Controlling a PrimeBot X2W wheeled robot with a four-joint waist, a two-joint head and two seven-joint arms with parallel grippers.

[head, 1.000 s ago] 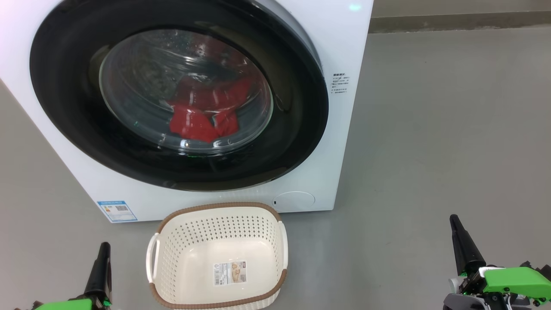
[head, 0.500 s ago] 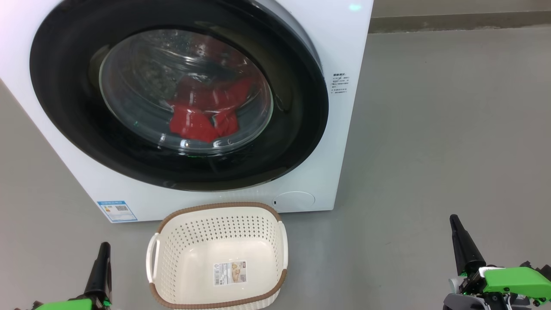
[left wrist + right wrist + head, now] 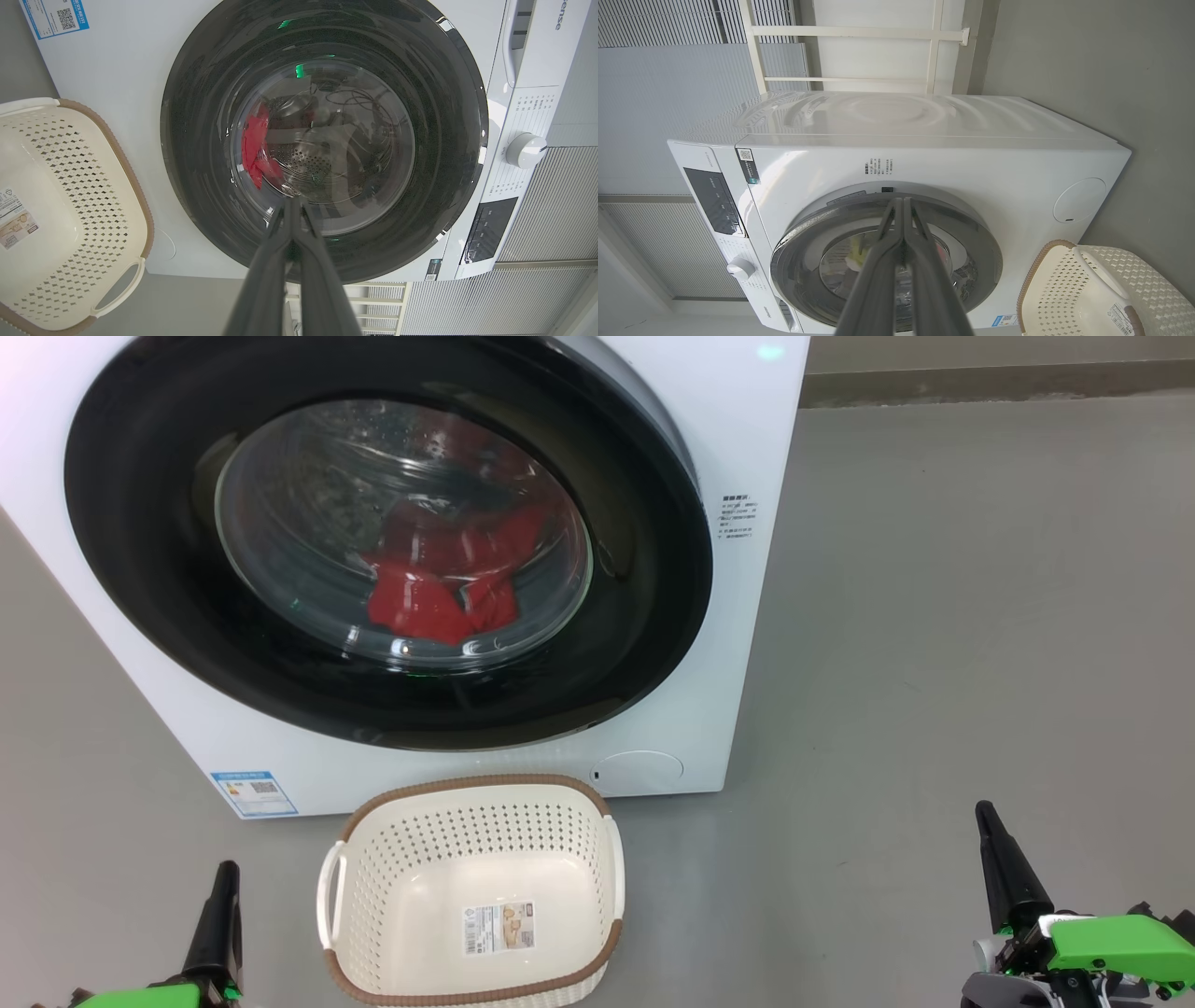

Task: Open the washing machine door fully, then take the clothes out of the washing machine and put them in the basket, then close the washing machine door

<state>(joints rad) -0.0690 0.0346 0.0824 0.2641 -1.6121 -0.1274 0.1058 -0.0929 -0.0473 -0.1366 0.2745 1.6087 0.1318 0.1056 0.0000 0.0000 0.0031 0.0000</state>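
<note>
The washing machine door [image 3: 653, 616] is seen shut on the washing machine [image 3: 747, 420], with the red clothes [image 3: 434, 593] lying behind its glass. The basket [image 3: 467, 781] is set on the floor [image 3: 934, 616] just in front. The fingers of the left gripper [image 3: 226, 870] and the right gripper [image 3: 983, 809] are pressed together.

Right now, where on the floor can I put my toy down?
Bare: the wide grey floor between the washing machine and the right pincer; a small patch between basket and left pincer. Crowded: before the door, where the basket sits.
</note>
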